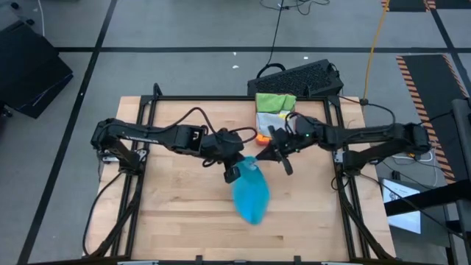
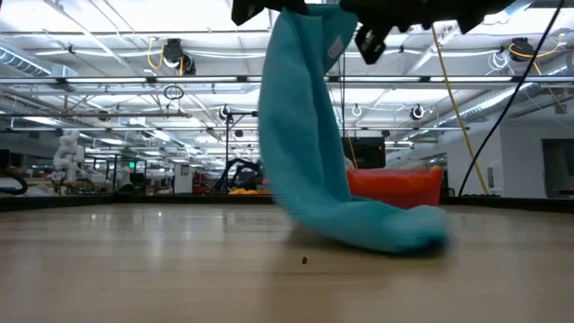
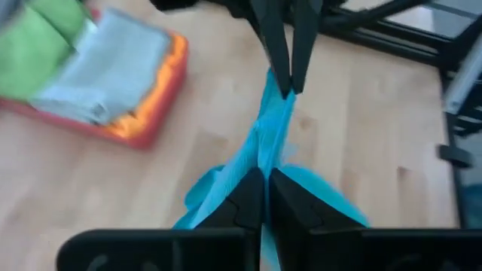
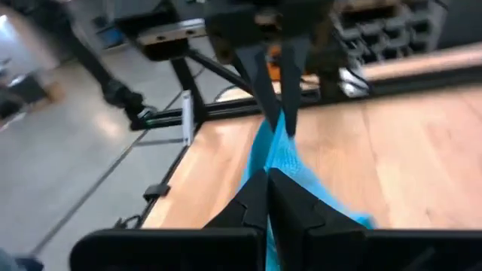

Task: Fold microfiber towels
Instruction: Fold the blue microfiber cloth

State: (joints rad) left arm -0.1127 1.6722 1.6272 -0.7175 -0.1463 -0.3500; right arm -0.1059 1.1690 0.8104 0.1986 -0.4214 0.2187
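- Holding the blue towel [image 1: 250, 193] up off the tabletop [image 1: 176, 213] at mid-table, both arms meeting over it; upper edge is in the air, lower end droops to the wood on the near side and bunches there.
- Left end effector [image 3: 263, 175]: fingers pressed together on a pinch of the blue cloth, no gap visible between them.
- Right end effector [image 4: 269, 175]: likewise clamped tight on the same towel, just beside the left one, so the 2 grips sit close together along 1 edge.
- Low view shows the cloth hanging as a long drape from the grips, tail resting on the tabletop. Loose creases and folds in it.
- Judgement: this towel is at the pick-up/spread stage. With the grips this close, they likely need to separate to tension the edge before a lay-flat and fold.
- Farther back, the pink-red tray [image 1: 260, 135] holds the other towels: a grey one [image 3: 105, 71] on top of an orange one [image 3: 154, 98], green ones [image 1: 275, 101] at the far end.
- Those look squared and stacked, so probably done; cannot confirm from here. Blue looks like the 1 left.
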